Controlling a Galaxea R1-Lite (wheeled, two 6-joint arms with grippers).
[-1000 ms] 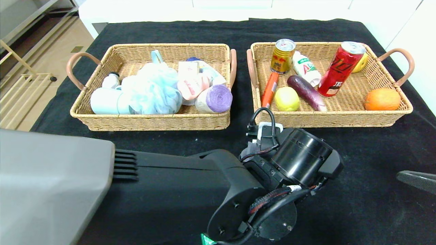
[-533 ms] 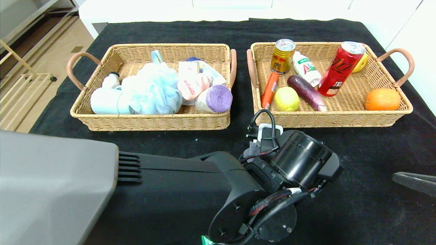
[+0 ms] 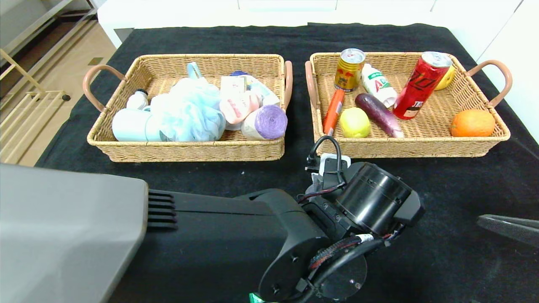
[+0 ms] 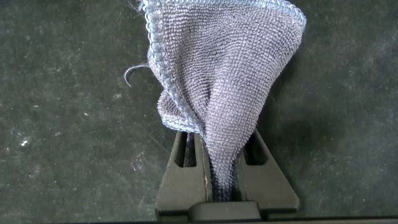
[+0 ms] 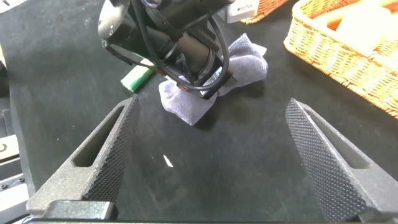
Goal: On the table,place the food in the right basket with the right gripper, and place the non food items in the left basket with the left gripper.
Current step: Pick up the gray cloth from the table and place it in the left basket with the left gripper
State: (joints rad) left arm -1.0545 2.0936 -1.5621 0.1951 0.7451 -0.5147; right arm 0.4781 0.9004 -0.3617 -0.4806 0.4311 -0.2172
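The black-draped table (image 3: 442, 252) carries two wicker baskets along its far edge. Near the front edge, the left gripper (image 4: 214, 186) pinches the grey towel (image 4: 230, 81) tight. The right gripper (image 5: 211, 158) hangs wide near the right edge, holding nothing.

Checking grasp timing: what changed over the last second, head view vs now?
The left gripper closed on the grey towel lying on the table; its arm barely shifted. The right gripper crept slightly inward at the right edge, jaws open. Both baskets' contents and the green gum pack stayed put.
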